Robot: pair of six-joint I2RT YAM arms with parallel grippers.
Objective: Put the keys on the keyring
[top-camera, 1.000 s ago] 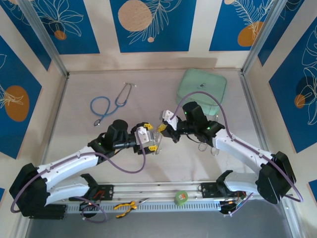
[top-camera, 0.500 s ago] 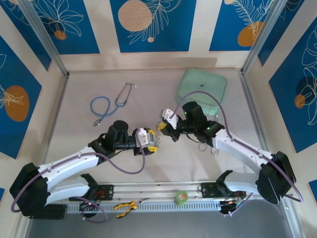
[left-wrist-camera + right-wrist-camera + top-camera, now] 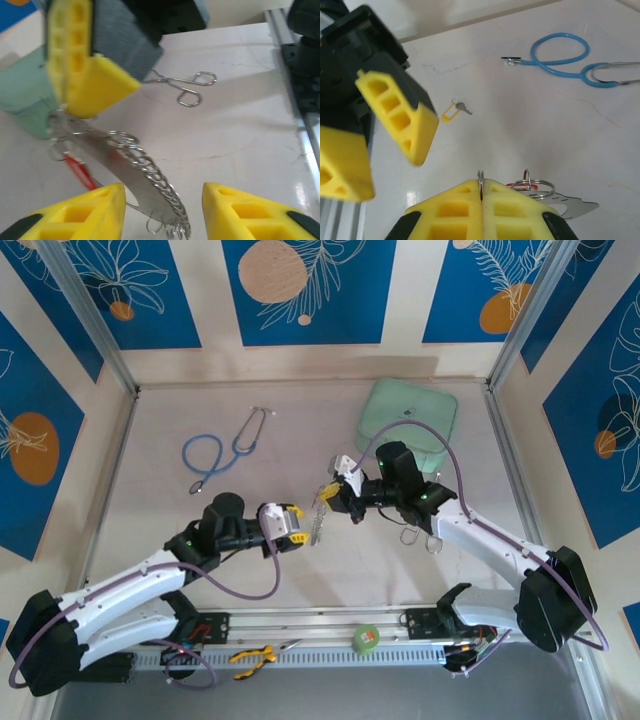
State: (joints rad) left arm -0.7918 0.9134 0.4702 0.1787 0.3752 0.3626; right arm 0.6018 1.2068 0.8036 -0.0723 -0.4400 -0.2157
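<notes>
Right gripper [image 3: 326, 493] clamped on one thin pale keyring [image 3: 317, 520], held off the table [image 3: 365, 568]; left gripper [image 3: 304, 530] just beside it. Left wrist: left fingers [image 3: 75, 217] wide apart, empty, silver key fringe [image 3: 160, 185] in front; one red tag [image 3: 77, 170], one silver wire clip [image 3: 182, 89]. Right wrist: one loose yellow-tagged key [image 3: 456, 110] on table, one blue stethoscope [image 3: 560, 55].

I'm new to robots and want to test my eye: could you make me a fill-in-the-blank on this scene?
The stethoscope is coloured ___.
The tag on the keyring is coloured ___.
The right gripper is shut on the keyring; the left gripper is ___.
Missing: blue; red; open.
</notes>
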